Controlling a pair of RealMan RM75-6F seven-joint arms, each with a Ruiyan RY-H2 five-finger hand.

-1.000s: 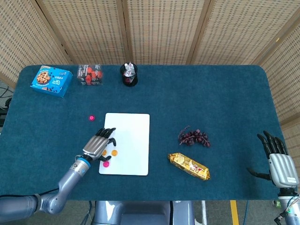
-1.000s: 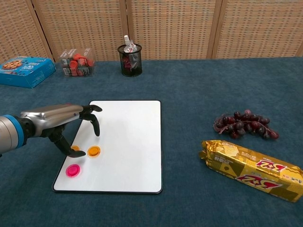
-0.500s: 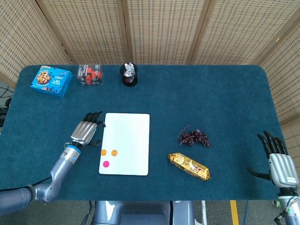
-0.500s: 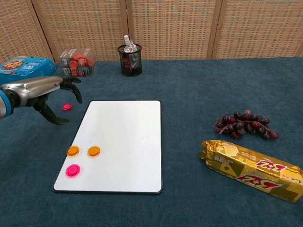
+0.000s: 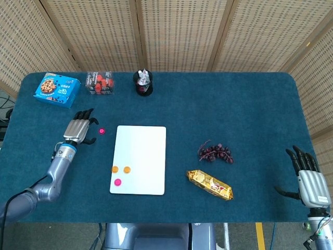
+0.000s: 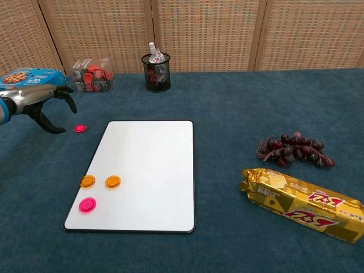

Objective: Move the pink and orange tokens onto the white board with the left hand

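From the head view, your left hand [image 5: 78, 128] sits over the blue tabletop [image 5: 234, 114] at about 9 o'clock from the white board [image 5: 139, 159]. Its fingers are spread apart and it holds nothing. A pink token [image 5: 102, 131] lies on the tabletop just beside that hand, at its 3 o'clock, and off the board. On the board, near its 7 o'clock corner, you can see two orange tokens [image 5: 120, 169] side by side and another pink token [image 5: 117, 182] just below them. Your right hand [image 5: 309, 179] is far away at the 4 o'clock corner of the tabletop, fingers apart, holding nothing. At 3 o'clock from the board lie the grapes [image 5: 215, 153] and a gold snack bag [image 5: 209, 184].

From the chest view, your left hand [image 6: 42, 102] is at the left edge, fingers curved but loose, with nothing in them. The loose pink token [image 6: 80, 128] lies near it on the tabletop, just outside the board's [image 6: 153, 165] 11 o'clock corner. The two orange tokens [image 6: 100, 182] and the pink token [image 6: 87, 205] rest on the board. At 12 o'clock stands a black cup [image 6: 156, 72]. Your right hand does not show here.
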